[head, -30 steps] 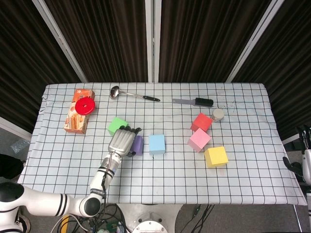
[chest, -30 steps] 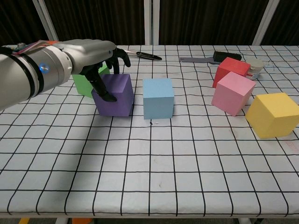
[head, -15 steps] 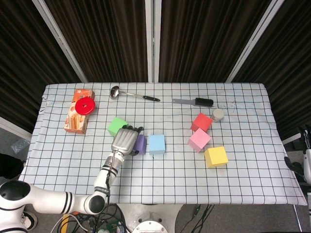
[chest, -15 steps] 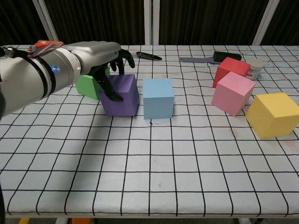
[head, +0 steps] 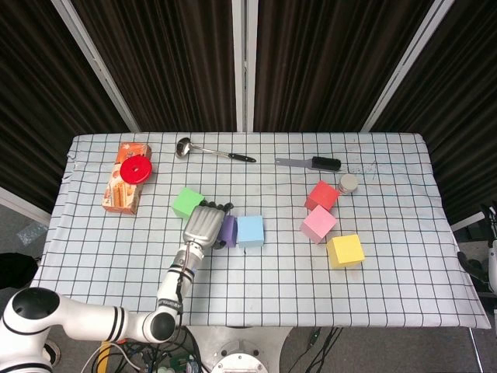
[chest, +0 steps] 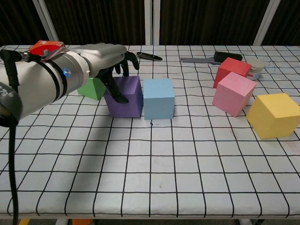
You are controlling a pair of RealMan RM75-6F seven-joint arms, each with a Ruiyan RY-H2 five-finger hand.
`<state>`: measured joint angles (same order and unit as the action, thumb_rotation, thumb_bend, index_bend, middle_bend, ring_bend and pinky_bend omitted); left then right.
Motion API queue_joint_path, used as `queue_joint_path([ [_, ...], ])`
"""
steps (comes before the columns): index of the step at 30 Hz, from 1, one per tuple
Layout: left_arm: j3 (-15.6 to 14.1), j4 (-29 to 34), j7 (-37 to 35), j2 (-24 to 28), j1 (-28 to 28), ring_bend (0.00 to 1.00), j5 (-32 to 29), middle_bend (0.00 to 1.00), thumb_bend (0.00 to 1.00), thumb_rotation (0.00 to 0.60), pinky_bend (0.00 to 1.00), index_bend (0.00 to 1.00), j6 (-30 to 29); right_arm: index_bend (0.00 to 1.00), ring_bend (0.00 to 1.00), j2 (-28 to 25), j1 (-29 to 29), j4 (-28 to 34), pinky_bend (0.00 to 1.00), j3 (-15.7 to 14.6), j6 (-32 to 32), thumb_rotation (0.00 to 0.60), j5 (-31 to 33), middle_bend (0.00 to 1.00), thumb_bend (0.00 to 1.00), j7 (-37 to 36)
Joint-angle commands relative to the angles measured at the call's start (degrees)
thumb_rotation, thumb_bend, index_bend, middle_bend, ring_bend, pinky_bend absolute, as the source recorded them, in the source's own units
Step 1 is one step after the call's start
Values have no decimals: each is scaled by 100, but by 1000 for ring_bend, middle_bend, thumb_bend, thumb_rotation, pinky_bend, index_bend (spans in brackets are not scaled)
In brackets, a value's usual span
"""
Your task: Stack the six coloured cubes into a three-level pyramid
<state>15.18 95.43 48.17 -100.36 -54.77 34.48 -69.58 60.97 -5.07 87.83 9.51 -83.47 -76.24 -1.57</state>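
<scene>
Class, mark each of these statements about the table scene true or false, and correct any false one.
1. The left hand grips the purple cube. True.
2. The purple cube sits right beside the blue cube. True.
3. The yellow cube is stacked on the pink cube. False: both rest on the table, side by side.
4. The red cube lies next to the ladle. False: it lies beside a small jar.
5. The green cube is left of the purple cube in the head view. True.
</scene>
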Motion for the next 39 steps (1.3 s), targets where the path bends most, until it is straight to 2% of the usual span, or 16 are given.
queue_joint_path([
  [1, 18, -16, 18, -39, -28, 274, -12, 647, 222, 600, 228, 212, -23, 0, 0, 2, 7, -13, 0, -2, 3, 600, 1, 0, 185, -21],
  [23, 25, -287, 9, -287, -134, 274, -59, 648, 221, 600, 223, 212, 32, 0, 0, 50, 47, -177, 0, -15, 65, 600, 41, 0, 186, -178],
  [32, -17, -363, -107, -362, -95, 274, 74, 620, 221, 600, 222, 210, 22, 0, 0, 49, 35, -189, 0, -26, 121, 600, 36, 0, 188, -193],
  [35, -22, -378, -175, -384, -64, 274, 101, 568, 206, 600, 222, 195, 34, 0, 0, 52, 37, -181, 0, -26, 122, 600, 41, 0, 187, -177],
  [39, -27, -366, -312, -354, -9, 274, 141, 431, 177, 600, 221, 163, 117, 0, 0, 46, 43, -174, 0, -24, 125, 600, 56, 0, 186, -168],
])
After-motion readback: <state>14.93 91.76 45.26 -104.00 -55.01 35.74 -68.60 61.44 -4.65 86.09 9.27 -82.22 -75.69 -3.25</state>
